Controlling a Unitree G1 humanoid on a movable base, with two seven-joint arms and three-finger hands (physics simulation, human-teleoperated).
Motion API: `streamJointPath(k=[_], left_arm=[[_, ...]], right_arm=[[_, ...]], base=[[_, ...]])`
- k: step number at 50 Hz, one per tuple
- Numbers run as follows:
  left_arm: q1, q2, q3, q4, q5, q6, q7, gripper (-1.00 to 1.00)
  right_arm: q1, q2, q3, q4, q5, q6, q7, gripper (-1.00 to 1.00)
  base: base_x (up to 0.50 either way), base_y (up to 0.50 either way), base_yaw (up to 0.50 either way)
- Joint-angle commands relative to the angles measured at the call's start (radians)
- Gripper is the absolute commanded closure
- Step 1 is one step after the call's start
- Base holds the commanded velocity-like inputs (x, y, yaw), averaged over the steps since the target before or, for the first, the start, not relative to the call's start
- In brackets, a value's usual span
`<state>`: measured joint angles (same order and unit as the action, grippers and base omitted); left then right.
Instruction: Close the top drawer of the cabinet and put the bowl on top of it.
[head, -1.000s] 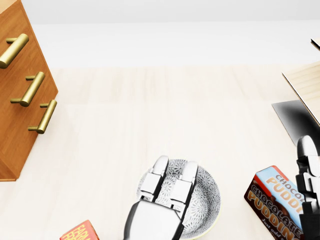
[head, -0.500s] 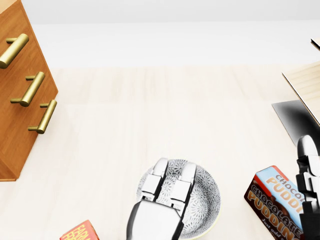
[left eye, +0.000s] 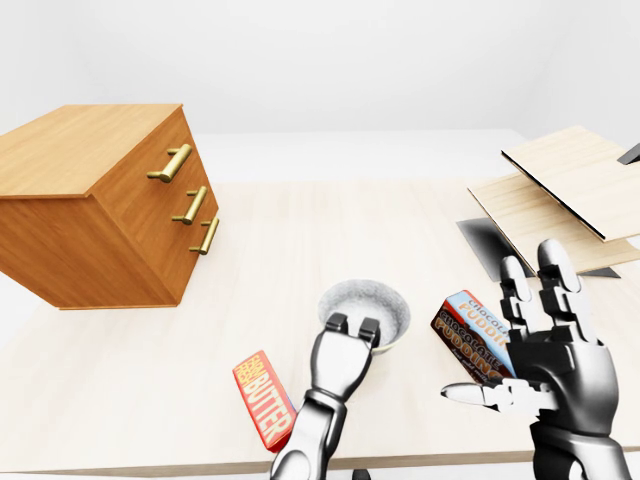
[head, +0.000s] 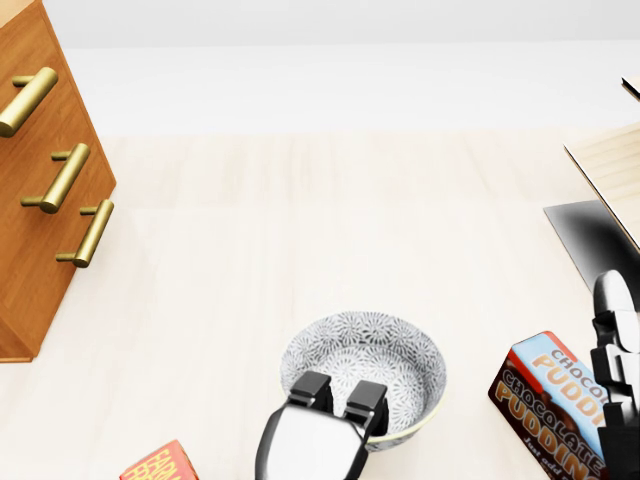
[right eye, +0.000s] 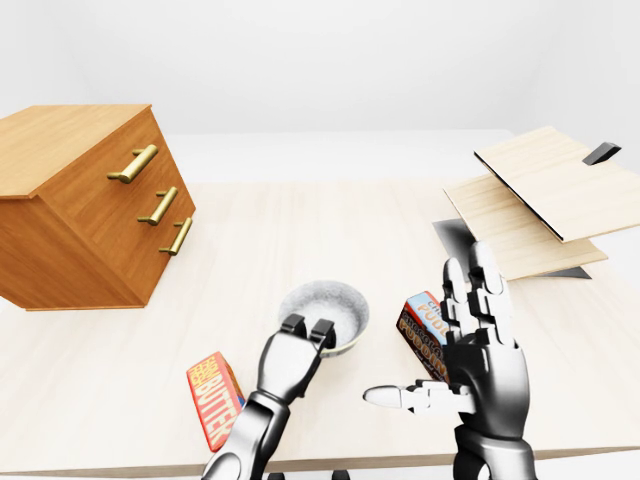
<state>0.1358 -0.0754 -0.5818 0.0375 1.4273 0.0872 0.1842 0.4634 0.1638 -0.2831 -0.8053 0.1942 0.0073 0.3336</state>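
The patterned grey bowl stands on the pale table, low in the head view. My left hand reaches in from the bottom edge, its fingers curled down over the bowl's near rim; the thumb is hidden. The wooden cabinet with three brass handles sits at the left of the left-eye view. Its top drawer looks flush with the two below. My right hand is raised at the lower right, open with fingers spread, holding nothing.
A chocolate pudding box lies just right of the bowl, partly behind my right hand. A red butter box lies near the table's bottom edge, left of my left arm. Light wooden boards and a dark mat occupy the right.
My left hand's fingers, stretched flat over the bowl before, have pulled back and curled onto its near rim. The bowl has shifted slightly; my right hand and camera have not moved.
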Motion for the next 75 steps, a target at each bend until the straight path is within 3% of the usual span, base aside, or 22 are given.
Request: streamJointPath(k=[1,15,26,31,41,50,60,75], left_arm=[[0.001,0.0,-0.003,-0.009,0.023,0.0,0.022,1.0],[0.008,0.005,-0.009,-0.031,0.04,0.0,0.006,1.0],[0.029,0.025,-0.02,-0.169,0.064,0.0,-0.064,1.0],[0.044,0.04,-0.023,-0.251,0.08,0.0,-0.112,1.0],[0.081,0.072,-0.02,-0.535,0.155,0.0,-0.284,1.0],[0.099,0.078,-0.038,-0.654,0.168,0.0,-0.38,1.0],[0.051,0.035,0.013,-0.808,0.193,0.0,-0.55,1.0],[-0.112,-0.072,0.189,-0.893,0.205,0.0,-0.767,1.0]], right_arm=[[0.001,-0.002,0.001,-0.001,0.001,-0.001,-0.002,-1.0],[0.001,-0.002,0.004,0.002,-0.002,-0.003,-0.003,-1.0],[0.001,-0.001,0.002,-0.001,-0.001,0.001,-0.002,-1.0],[0.001,-0.002,0.002,0.001,0.0,-0.002,-0.002,-1.0],[0.007,-0.001,0.005,-0.002,0.001,-0.005,0.0,-1.0],[0.006,-0.003,0.009,0.003,-0.004,-0.008,-0.002,-1.0],[0.008,-0.003,0.014,0.001,-0.007,-0.008,-0.004,-1.0],[0.011,-0.01,0.033,0.012,-0.02,-0.021,-0.015,-1.0]], base=[[0.0,0.0,0.0],[0.0,0.0,0.0],[0.0,0.0,0.0],[0.0,0.0,0.0],[0.0,0.0,0.0],[0.0,0.0,0.0],[0.0,0.0,0.0],[0.0,0.0,0.0]])
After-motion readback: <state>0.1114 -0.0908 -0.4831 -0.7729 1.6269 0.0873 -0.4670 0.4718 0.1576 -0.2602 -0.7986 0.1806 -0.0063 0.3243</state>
